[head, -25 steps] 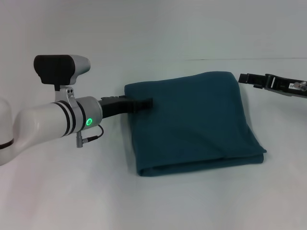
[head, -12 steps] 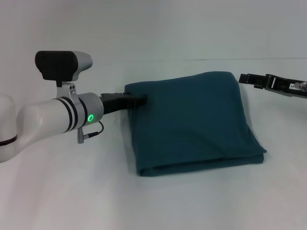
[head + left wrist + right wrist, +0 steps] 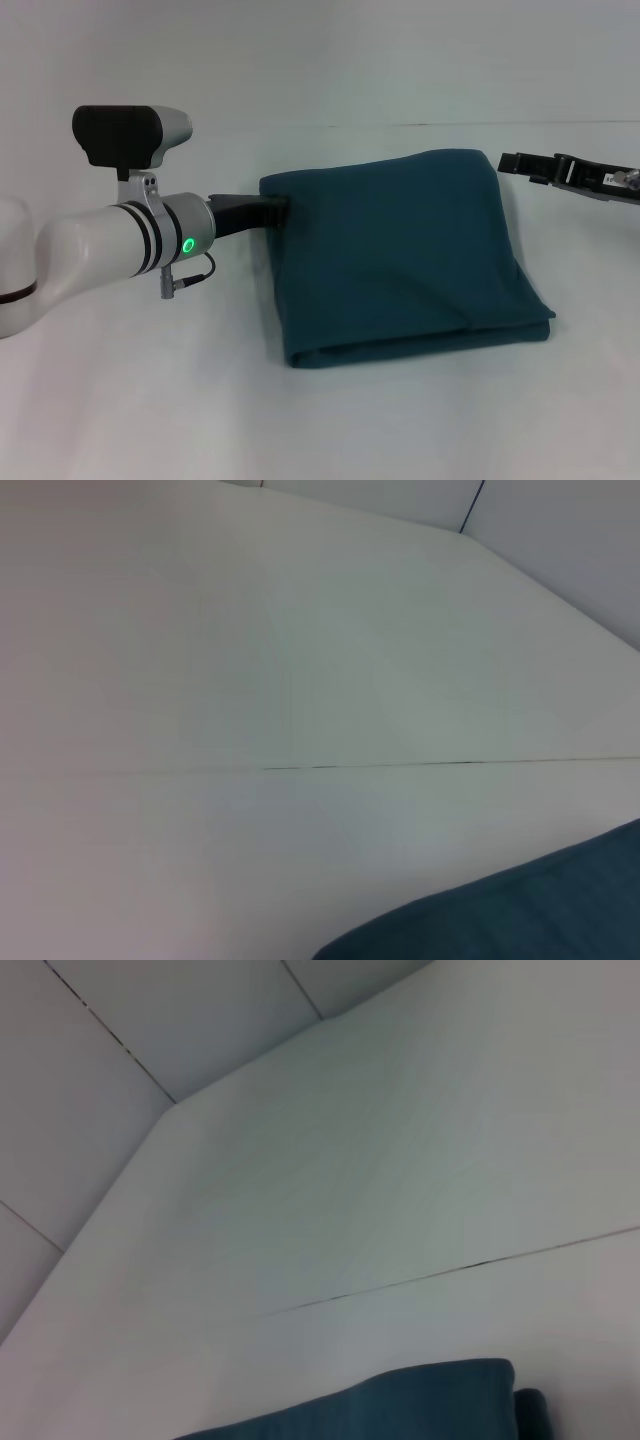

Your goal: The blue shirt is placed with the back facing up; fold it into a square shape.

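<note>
Head view shows the blue shirt (image 3: pixel 400 255) already folded up into a chunky, roughly square bundle lying flat on the white table (image 3: pixel 320 420), plain side up, no print showing. Layers are stacked, and you can see the doubled edge along the near side of the shirt.

Left gripper (image 3: pixel 275 208) sits right at the shirt's far-left corner, tip touching or just tucked against the fabric edge. Its fingers are closing, but honestly can't tell whether they're pinching cloth; the tip is dark against dark fabric and the left wrist view only catches a sliver of shirt (image 3: pixel 520 910) and table. Right gripper (image 3: pixel 512 162) is hanging just off the shirt's far-right corner, apart from the cloth, and looks idle. Can't tell the state of its fingers either; the right wrist view just shows the shirt's edge (image 3: pixel 400 1400).

My read: folding is basically done and this is the finishing bit, tidying or closing on that far-left corner. Next move would want the left gripper to finish closing at that corner without dragging the top layer and opening the fold. The near-right corner sticks out a bit, so squaring it wouldn't hurt.
</note>
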`<action>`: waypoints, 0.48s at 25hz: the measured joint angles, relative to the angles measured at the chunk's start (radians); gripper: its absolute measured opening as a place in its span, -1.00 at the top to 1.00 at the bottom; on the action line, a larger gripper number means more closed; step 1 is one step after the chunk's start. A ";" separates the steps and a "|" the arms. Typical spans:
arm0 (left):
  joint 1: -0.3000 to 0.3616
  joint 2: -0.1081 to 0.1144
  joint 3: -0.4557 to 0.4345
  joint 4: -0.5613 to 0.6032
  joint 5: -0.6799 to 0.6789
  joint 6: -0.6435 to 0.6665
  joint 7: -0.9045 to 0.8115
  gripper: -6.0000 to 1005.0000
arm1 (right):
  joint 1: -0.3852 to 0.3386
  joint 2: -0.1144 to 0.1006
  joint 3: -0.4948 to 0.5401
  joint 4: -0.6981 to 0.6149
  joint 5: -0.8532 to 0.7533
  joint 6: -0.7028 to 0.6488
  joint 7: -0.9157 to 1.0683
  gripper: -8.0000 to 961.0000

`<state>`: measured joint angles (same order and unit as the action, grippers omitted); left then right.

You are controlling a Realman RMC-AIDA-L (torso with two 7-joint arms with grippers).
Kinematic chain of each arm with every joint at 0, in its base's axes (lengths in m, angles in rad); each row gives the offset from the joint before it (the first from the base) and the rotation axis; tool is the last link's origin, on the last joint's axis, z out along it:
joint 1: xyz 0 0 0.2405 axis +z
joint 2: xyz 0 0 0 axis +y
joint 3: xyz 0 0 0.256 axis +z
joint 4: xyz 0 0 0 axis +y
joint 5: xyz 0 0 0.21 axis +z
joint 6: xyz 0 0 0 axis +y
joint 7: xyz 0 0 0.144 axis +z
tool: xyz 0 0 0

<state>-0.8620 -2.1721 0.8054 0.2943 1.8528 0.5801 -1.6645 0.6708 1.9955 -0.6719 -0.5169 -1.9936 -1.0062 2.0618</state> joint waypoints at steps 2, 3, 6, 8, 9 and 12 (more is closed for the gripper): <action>0.000 0.000 0.000 0.000 0.000 -0.001 0.000 0.63 | 0.000 0.000 0.001 0.000 0.001 0.000 0.000 -0.46; -0.001 0.000 0.000 0.000 0.000 -0.001 0.000 0.72 | 0.000 0.000 0.001 0.000 0.001 0.000 0.000 -0.46; -0.001 0.001 0.000 0.000 0.000 -0.002 0.002 0.82 | 0.001 0.000 0.002 0.000 0.001 0.000 0.000 -0.46; -0.002 0.001 0.000 0.001 0.000 -0.002 0.002 0.89 | 0.001 0.000 0.003 0.000 0.001 0.000 0.000 -0.46; -0.002 0.001 0.000 0.002 0.000 -0.002 0.003 0.92 | 0.001 0.000 0.003 0.000 0.001 0.000 0.000 -0.46; -0.002 0.002 0.000 0.005 0.000 -0.002 0.003 0.99 | 0.002 0.000 0.002 0.000 0.001 0.000 0.000 -0.46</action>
<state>-0.8641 -2.1705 0.8053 0.2993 1.8530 0.5783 -1.6615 0.6732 1.9955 -0.6700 -0.5169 -1.9925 -1.0062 2.0615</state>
